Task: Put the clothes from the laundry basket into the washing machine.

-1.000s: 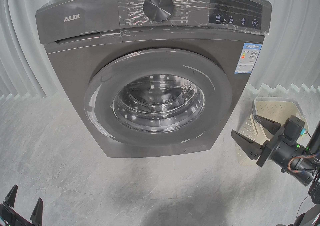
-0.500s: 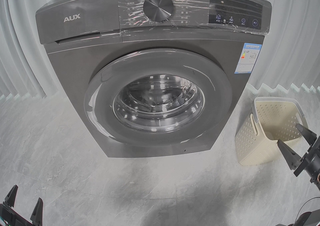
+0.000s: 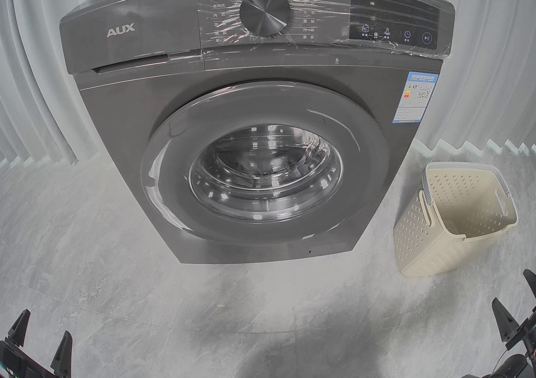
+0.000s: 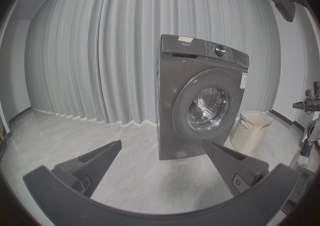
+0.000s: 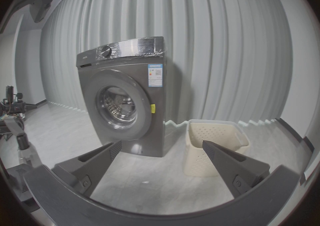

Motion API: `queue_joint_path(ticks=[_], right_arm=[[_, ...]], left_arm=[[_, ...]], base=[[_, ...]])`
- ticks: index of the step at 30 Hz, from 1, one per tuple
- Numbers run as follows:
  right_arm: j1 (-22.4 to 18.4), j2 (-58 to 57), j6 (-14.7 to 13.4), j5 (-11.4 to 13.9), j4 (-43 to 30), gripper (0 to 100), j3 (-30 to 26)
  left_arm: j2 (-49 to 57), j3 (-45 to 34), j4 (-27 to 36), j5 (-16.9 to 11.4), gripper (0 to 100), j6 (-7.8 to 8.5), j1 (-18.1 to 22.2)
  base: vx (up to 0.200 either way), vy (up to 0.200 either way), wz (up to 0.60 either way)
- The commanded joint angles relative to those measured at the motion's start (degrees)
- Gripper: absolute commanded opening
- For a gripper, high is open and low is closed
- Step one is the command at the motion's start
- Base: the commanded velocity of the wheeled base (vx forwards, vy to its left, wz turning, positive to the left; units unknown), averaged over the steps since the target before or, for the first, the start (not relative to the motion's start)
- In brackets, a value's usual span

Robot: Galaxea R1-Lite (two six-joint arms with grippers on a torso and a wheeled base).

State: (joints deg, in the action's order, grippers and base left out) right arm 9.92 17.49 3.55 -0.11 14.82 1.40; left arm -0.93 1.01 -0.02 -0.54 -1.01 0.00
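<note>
Though the task names clothes, none shows in the laundry basket [image 3: 455,217], item one: cream perforated plastic, upright on the floor just right of the washing machine [image 3: 257,89]. Door [image 3: 265,170]: shut. Left gripper [image 3: 44,324]: low, fingers spread wide, holding nothing. Right gripper [image 3: 511,290]: likewise wide and empty, near the basket. Handling, as judged: any garment would be light and limp, best pinched at a bunched fold from above.

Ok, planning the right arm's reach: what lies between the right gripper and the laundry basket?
Nothing but bare grey floor lies between the right gripper and the laundry basket, as the head view shows; the right wrist view agrees.
</note>
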Motion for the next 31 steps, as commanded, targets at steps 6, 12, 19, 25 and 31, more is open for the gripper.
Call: queue_joint_path(ticks=[6,12,19,25,31], right_arm=[[-9.7,-17.5,0.1,1.2,-13.1,100,-1.0],[-10.0,-17.5,-2.2,0.1,-13.3,100,-1.3],[-10.0,-17.5,-3.5,0.7,-15.2,100,-1.2],[-9.8,-17.5,-3.1,1.3,-15.1,100,-1.3],[-9.8,-17.5,-3.0,1.3,-15.2,100,-1.2]], left_arm=[[0.9,-0.9,0.0,0.0,100,-0.13,0.0],[0.9,-0.9,0.0,0.0,100,-0.22,0.0],[0.9,-0.9,0.0,0.0,100,-0.13,0.0],[0.9,-0.9,0.0,0.0,100,-0.13,-0.1],[0.9,-0.9,0.0,0.0,100,-0.13,-0.1]], base=[[0.000,0.000,0.00],[0.000,0.000,0.00],[0.000,0.000,0.00],[0.000,0.000,0.00],[0.000,0.000,0.00]])
